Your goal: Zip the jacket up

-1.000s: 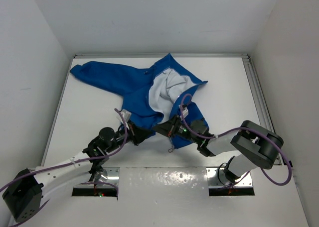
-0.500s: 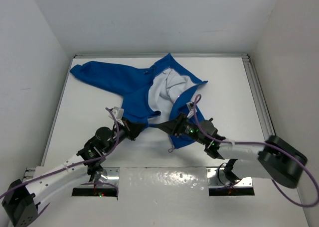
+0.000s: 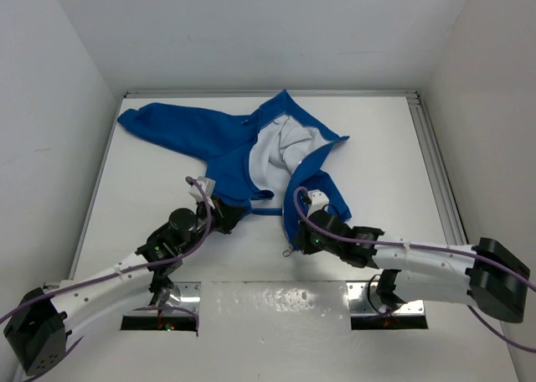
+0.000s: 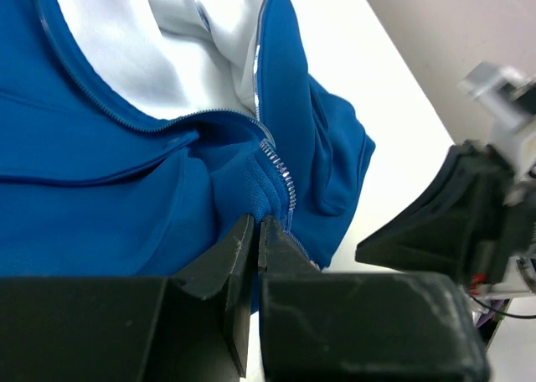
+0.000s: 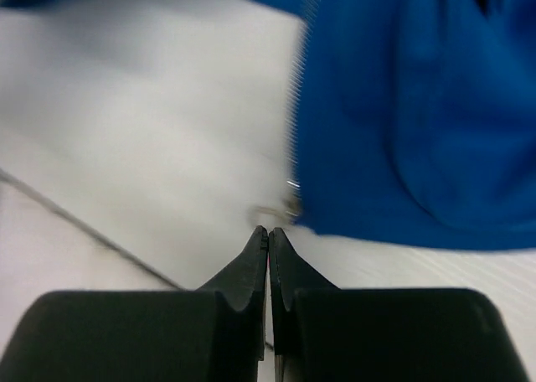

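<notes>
The blue jacket (image 3: pixel 239 143) lies open at the back of the table, its grey-white lining (image 3: pixel 272 152) showing. My left gripper (image 3: pixel 233 214) is shut on the jacket's lower hem; in the left wrist view the blue fabric (image 4: pixel 251 193) is pinched between the tips beside the pale zipper teeth (image 4: pixel 280 168). My right gripper (image 3: pixel 298 241) sits at the near corner of the right front panel. In the right wrist view its jaws (image 5: pixel 268 229) are shut with nothing between them. The small metal zipper pull (image 5: pixel 280 208) lies on the table just past the tips, at the edge of the jacket (image 5: pixel 402 105).
A metal rail (image 3: pixel 431 156) runs along the table's right edge and white walls close in the back and sides. A shiny plate (image 3: pixel 276 302) lies between the arm bases. Purple cables loop over both wrists.
My right gripper has let go of the jacket hem, drawn back toward the near edge and shut again empty. The hem once stretched between the grippers now lies slack. The left gripper keeps its grip.
</notes>
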Robot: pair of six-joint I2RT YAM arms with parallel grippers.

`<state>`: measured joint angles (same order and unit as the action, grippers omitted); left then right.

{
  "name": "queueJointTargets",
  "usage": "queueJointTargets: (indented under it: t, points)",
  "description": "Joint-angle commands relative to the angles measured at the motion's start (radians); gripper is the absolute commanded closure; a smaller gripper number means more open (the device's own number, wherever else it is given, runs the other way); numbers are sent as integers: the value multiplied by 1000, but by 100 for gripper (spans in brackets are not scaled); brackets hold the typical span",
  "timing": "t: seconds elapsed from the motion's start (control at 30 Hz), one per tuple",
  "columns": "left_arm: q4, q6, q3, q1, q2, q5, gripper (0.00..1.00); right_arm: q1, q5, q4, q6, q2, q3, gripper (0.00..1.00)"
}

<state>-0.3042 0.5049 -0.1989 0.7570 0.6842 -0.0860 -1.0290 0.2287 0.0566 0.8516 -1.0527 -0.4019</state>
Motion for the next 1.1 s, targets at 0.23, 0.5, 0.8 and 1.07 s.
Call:
queueJointTargets:
  t: [0.23, 0.5, 0.8, 1.07]
  points:
    - [-47, -45, -1, -8, -37, 6, 100, -36, 161, 121, -126, -216, -110, 79]
    - [-42, -54, -4, -8, -34, 2, 100, -34, 158, 130, -181, -299, -179, 71]
    - [-7, -58, -16, -8, -57, -15, 100, -36, 89, 101, -177, -348, -169, 67]
    - [-15, -55, -8, -8, -61, -3, 100, -34, 75, 114, -184, -421, -190, 63]
